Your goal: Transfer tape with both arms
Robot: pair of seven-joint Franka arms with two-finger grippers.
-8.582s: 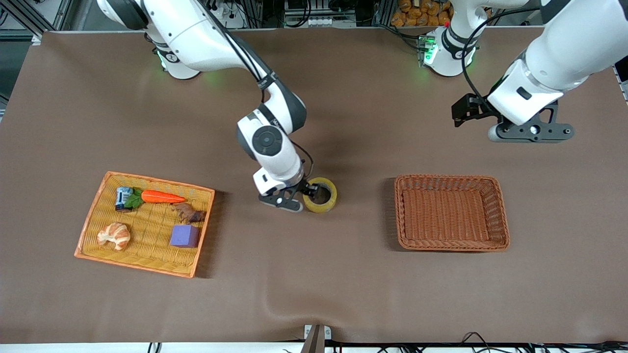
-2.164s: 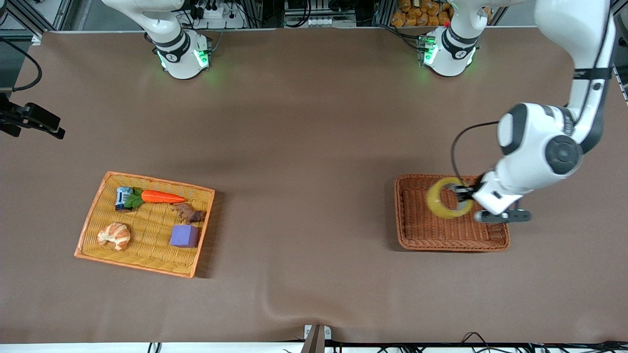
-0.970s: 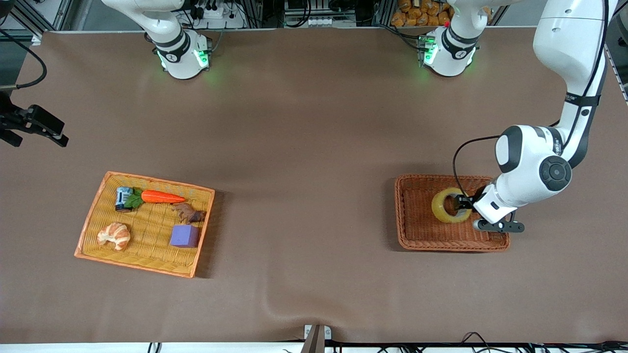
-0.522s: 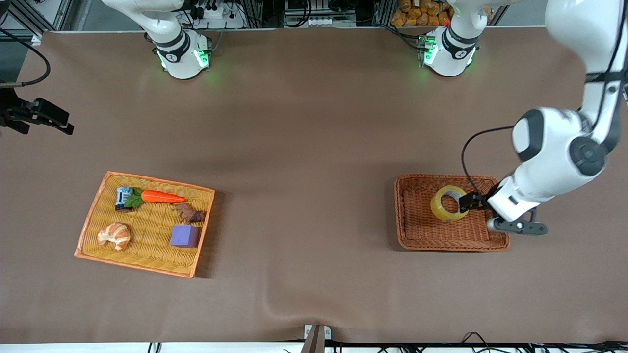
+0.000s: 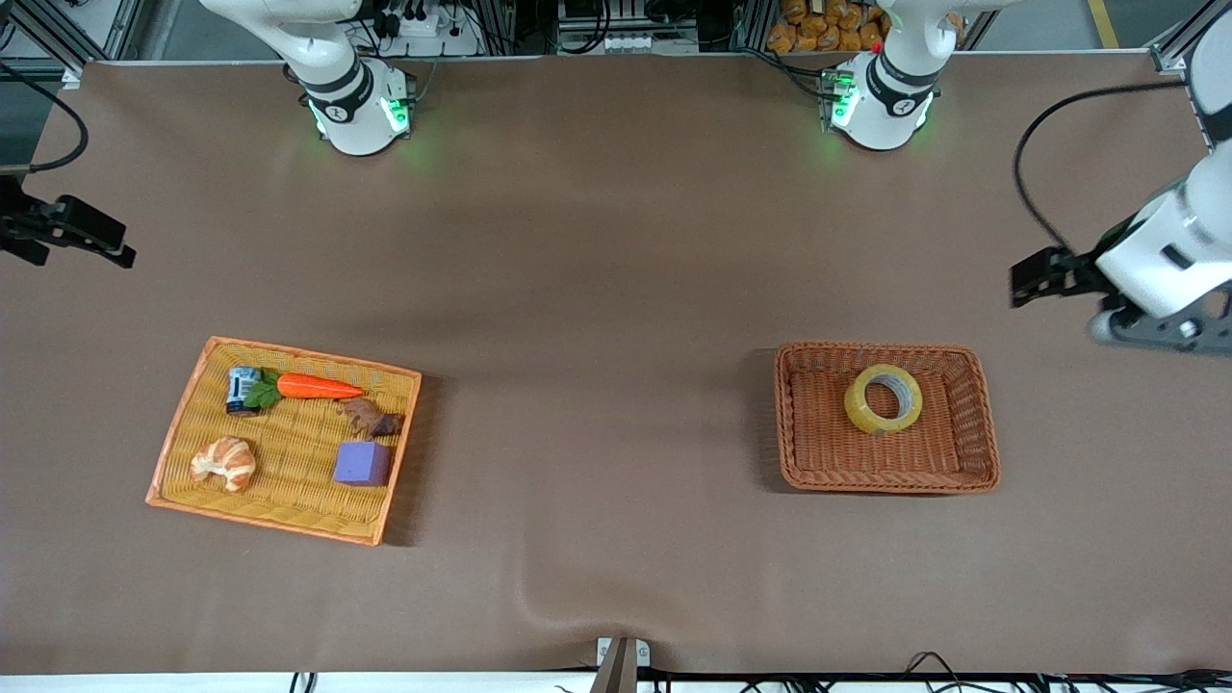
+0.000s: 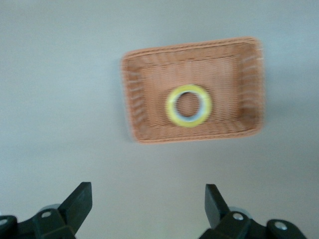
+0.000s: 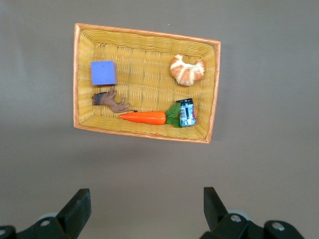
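Tape lay flat in the brown wicker basket; transfer looked finished.
The tape [image 5: 884, 398] rested in the basket [image 5: 974, 452], right of frame centre; left end effector [image 5: 1035, 279] and right end effector [image 5: 91, 234], both spread open and empty, hung at opposite frame edges.

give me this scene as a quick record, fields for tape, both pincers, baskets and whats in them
tape: yellowish roll lying flat in the brown basket, nothing gripping it
left pincer: open, empty, up over bare table near the left arm's end
right pincer: open, empty, at the right arm's end of the table
orange basket: holds carrot, croissant, purple cube, small can, brown toy
task state: tape appears delivered
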